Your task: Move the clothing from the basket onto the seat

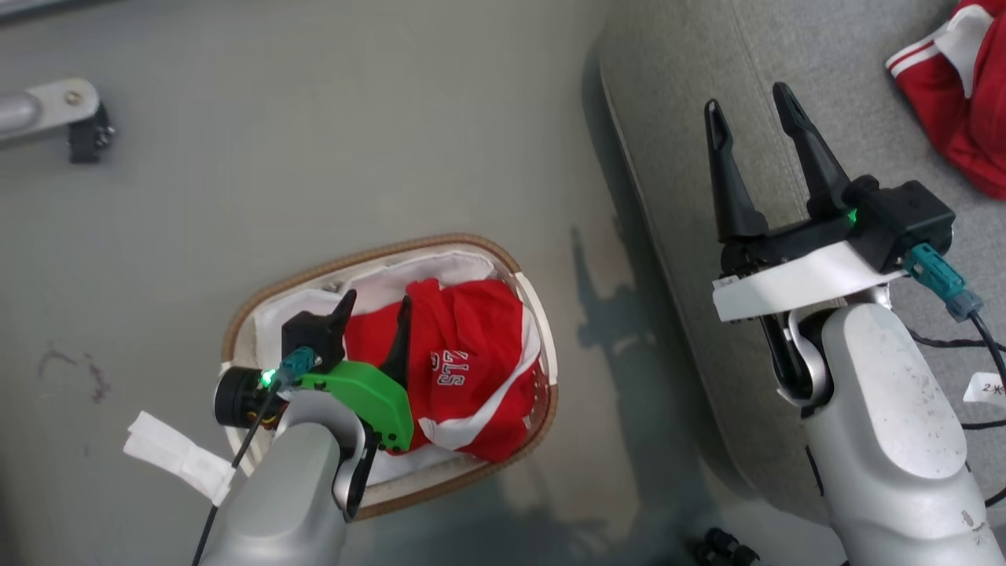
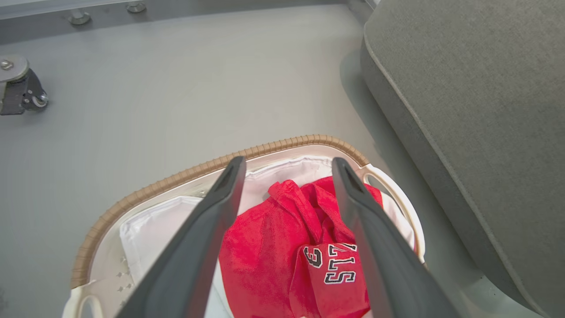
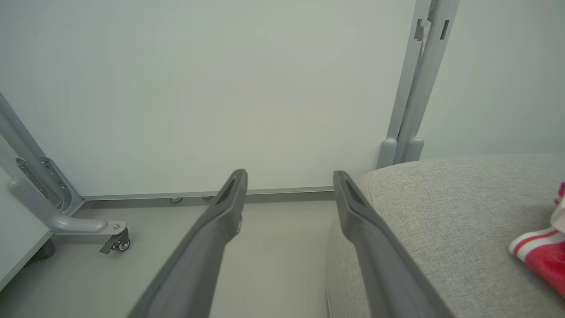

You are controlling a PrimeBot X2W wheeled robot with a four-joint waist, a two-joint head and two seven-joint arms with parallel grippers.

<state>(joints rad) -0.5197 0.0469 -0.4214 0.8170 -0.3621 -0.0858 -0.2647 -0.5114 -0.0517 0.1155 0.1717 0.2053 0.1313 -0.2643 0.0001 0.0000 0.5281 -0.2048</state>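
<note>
Clothing (image 1: 471,354) half moved: one red garment (image 1: 971,102) is laid on the seat (image 1: 692,71), the lettered garment (image 2: 265,256) is left in the basket (image 1: 369,253). Left gripper (image 1: 378,299) is held spread over it, nothing gripped; right gripper (image 1: 747,98) likewise over the seat.

One red jersey (image 1: 464,369) (lettered, crumpled) lies in the oval basket (image 1: 377,250); another red garment (image 1: 967,118) lies on the grey seat (image 1: 676,94).

Floor (image 1: 314,118): grey, smooth, matte; dark stain (image 1: 75,369) at left. Wall (image 3: 220,88): pale partition panel, grey metal trim along base. Upright post (image 3: 415,88): grey metal. Caster (image 3: 115,242) on metal foot, blk wheel. Light even, shadows soft.
</note>
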